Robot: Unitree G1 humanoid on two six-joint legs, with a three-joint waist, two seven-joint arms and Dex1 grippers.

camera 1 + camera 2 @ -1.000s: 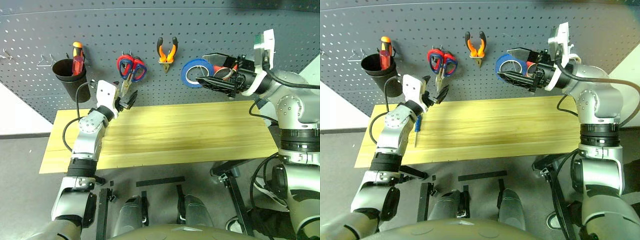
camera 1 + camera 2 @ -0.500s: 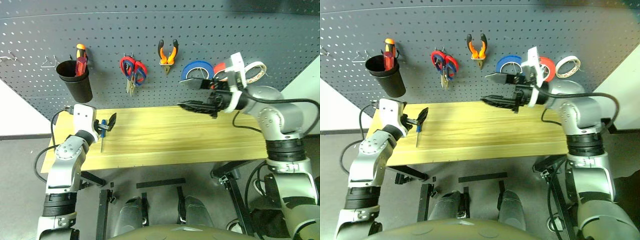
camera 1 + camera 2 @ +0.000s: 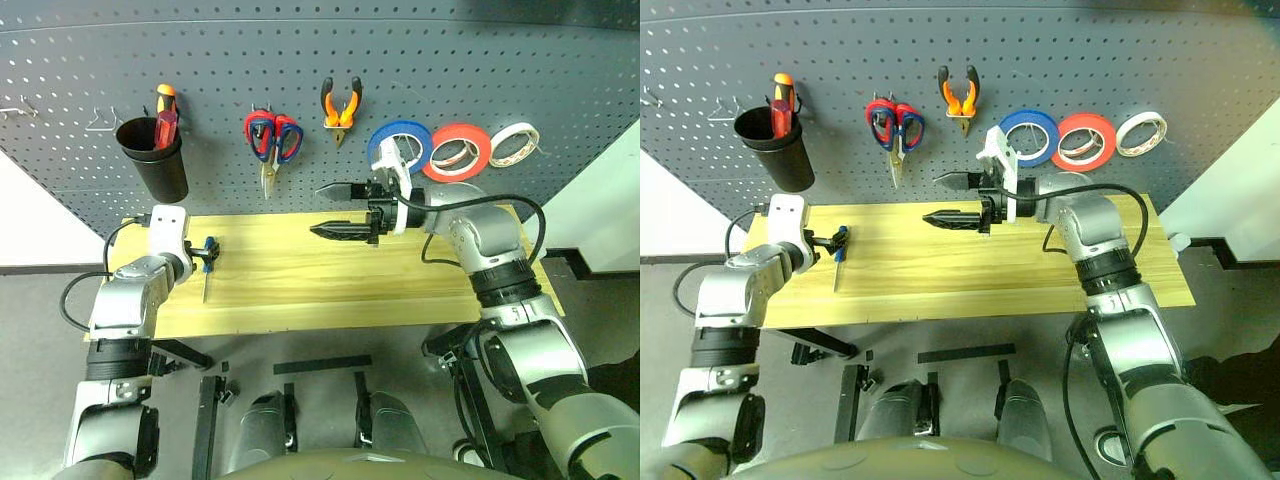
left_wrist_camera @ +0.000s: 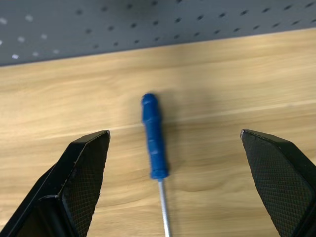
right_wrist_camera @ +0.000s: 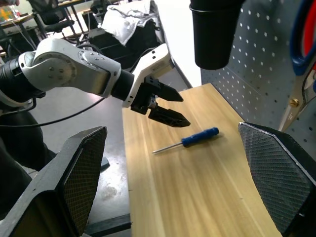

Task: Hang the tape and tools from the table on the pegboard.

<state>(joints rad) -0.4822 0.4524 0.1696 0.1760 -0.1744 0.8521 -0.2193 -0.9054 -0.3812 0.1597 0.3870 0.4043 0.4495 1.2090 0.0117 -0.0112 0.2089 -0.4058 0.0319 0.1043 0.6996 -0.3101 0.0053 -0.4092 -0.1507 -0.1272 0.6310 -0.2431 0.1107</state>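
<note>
Blue tape [image 3: 399, 146], pliers [image 3: 338, 103] and scissors [image 3: 272, 140] hang on the pegboard [image 3: 420, 60] | screwdriver [image 4: 154, 137] left, lying on the desk [image 3: 400, 285] | left tool [image 3: 207, 252] spread just over it, empty | right tool [image 3: 332, 210] spread, empty, above mid-desk

A slim blue-handled screwdriver [image 4: 154, 139] lies flat near the left end of a light wood-plank table [image 3: 400, 285]. On the dark grey pegboard [image 3: 420, 60] behind hang red-and-blue-handled scissors [image 3: 287, 139], orange-and-black pliers [image 3: 339, 105], and a blue tape ring [image 3: 398, 147].
</note>
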